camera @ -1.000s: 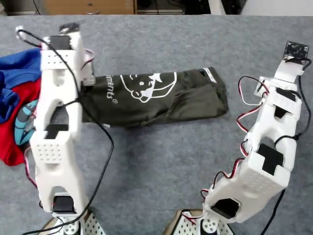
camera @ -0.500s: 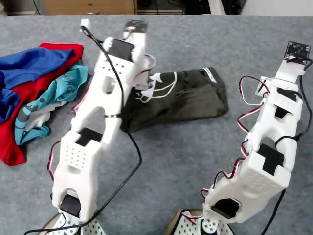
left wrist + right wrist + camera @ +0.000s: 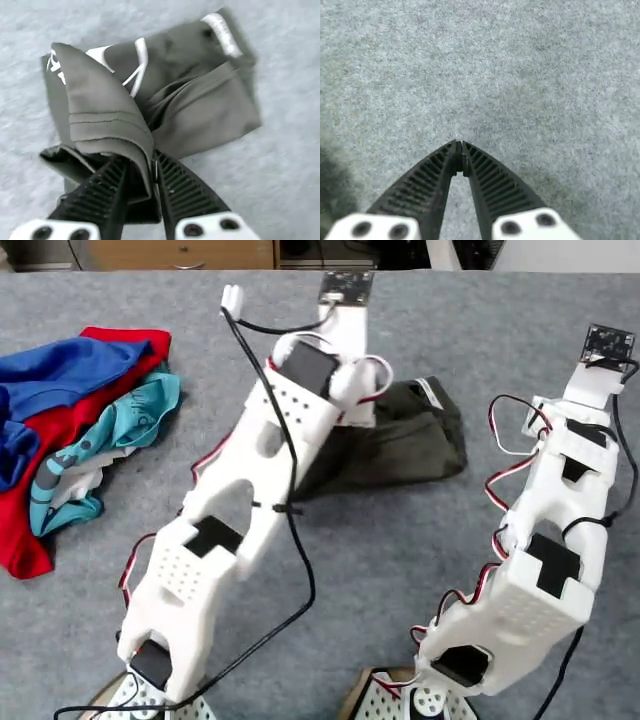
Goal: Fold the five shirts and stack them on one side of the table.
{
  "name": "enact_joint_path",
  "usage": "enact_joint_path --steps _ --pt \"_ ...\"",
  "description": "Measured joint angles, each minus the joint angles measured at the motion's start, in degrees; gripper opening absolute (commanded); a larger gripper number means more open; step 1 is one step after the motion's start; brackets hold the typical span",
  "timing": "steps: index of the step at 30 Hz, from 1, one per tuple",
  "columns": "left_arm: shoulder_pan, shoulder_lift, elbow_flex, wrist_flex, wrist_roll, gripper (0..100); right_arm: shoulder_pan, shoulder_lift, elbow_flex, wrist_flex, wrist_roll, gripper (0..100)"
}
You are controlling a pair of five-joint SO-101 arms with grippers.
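A dark olive shirt (image 3: 410,440) with a white print lies at mid-table, half hidden under my left arm. My left gripper (image 3: 142,167) is shut on a lifted fold of this olive shirt (image 3: 200,110), holding the end over the rest of the cloth. In the high view the left gripper (image 3: 350,400) sits above the shirt's middle. My right gripper (image 3: 459,152) is shut on nothing, hovering over bare grey felt; its arm (image 3: 570,500) stands at the right side.
A heap of unfolded shirts lies at the left edge: a blue one (image 3: 60,370), a red one (image 3: 40,430) and a teal one (image 3: 110,430). The grey felt table (image 3: 350,570) is open in front. Wooden furniture (image 3: 180,252) stands behind the table.
My left gripper has swung from the left end of the olive shirt toward the right, dragging that end over the rest so the shirt is folded shorter. The right arm stayed still.
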Motion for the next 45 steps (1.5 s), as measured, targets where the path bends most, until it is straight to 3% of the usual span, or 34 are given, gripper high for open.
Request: enact_joint_path --steps 16,27,34,40,45 --pt "7.5 6.2 0.0 -21.7 3.1 2 0.0 0.0 0.0 0.0 0.0 0.5" --pt "8.6 11.8 0.0 -33.8 3.2 2 0.0 0.0 0.0 0.0 0.0 0.5" --pt "8.6 13.5 0.0 -36.0 3.2 2 0.0 0.0 0.0 0.0 0.0 0.5" --pt "8.6 13.5 0.0 -36.0 3.6 17 0.0 0.0 0.0 0.0 0.0 0.5" --pt "8.4 13.5 -1.7 -35.9 7.6 17 0.0 0.0 0.0 0.0 0.0 0.5"
